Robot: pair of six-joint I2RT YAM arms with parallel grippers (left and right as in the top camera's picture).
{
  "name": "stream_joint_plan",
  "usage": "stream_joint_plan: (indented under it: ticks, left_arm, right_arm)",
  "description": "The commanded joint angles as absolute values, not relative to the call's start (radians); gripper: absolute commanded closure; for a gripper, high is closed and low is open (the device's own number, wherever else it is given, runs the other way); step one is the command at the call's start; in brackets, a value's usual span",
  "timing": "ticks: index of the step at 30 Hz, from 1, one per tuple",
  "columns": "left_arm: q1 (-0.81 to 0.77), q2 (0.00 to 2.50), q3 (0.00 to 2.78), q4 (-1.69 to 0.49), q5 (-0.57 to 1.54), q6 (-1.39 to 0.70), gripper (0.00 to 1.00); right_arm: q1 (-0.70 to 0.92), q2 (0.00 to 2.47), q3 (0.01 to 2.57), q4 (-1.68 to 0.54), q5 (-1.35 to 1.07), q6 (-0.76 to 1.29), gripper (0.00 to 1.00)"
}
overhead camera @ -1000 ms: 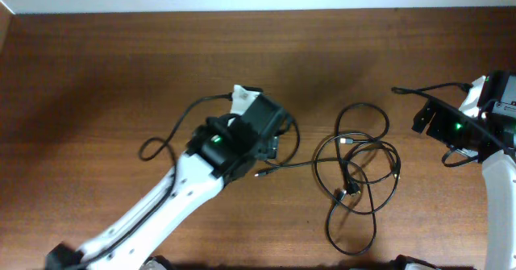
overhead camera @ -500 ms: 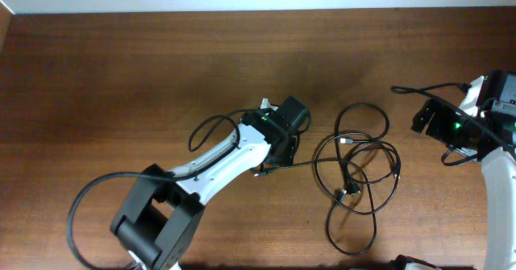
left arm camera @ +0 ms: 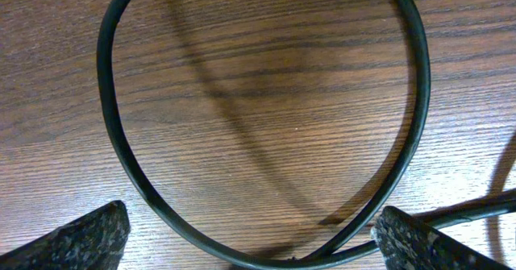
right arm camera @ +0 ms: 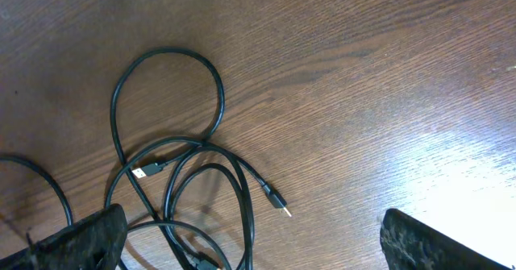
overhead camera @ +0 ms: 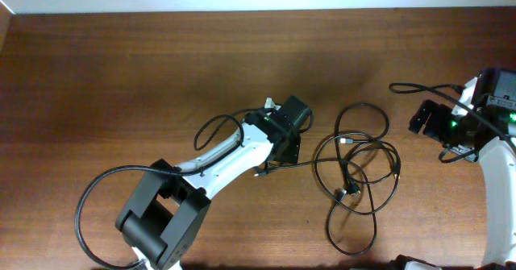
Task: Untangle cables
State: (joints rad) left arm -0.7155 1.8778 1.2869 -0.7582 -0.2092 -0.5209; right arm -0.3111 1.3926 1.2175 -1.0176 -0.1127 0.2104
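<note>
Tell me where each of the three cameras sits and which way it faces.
Overhead: fixed above the brown wooden table, facing straight down on the thin black tangled cables; left arm and right arm show.
Left wrist: on the left arm, looking down at one black cable loop; left fingers show.
Right wrist: on the right arm, looking down at the cables; right fingers show.
Shared: overhead and right wrist both see the cables.

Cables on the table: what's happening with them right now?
Thin black cables lie in a loose tangle on the wooden table, not yet separated. The left gripper is open above a cable loop at the tangle's left edge, holding nothing. The right gripper is open too, off to the right and clear of the cables.
</note>
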Motion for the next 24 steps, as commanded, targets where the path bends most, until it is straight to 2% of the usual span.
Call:
stream_joint_plan:
  ticks: [1,9,21,24]
  left_arm:
    - [-0.710,1.886,1.277,-0.757,-0.202,-0.550,0.01]
    - [-0.707,1.886,1.211,-0.756,-0.340,-0.766,0.01]
    - [-0.684,1.886,1.126,-0.681,-0.325,-0.773,0.00]
    - [-0.684,1.886,1.126,-0.664,-0.302,-0.773,0.16]
  right_arm:
    - [-0.315,1.396,1.234,-1.018,-0.104,0.215,0.01]
    - [-0.315,1.396,1.234,-1.023,-0.104,0.215,0.01]
    - [-0.315,1.396,1.234,-1.021,-0.123,0.215,0.01]
    - [-0.315,1.396,1.234,-1.021,-0.123,0.215,0.01]
